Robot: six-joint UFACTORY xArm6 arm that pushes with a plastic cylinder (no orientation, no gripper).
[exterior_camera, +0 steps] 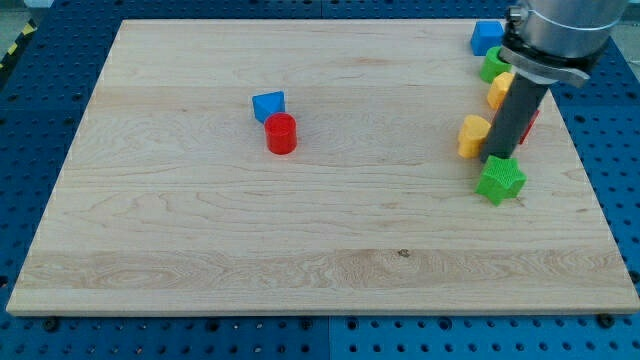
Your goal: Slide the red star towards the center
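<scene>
The red star is mostly hidden behind my rod at the view's right; only a red sliver shows on the rod's right side. My tip is at the top edge of a green star; I cannot tell if they touch. It is just right of a yellow block and just left and below the red star.
A second yellow block, a green block and a blue block line up near the board's top right edge. A blue block and a red cylinder sit together left of the board's centre.
</scene>
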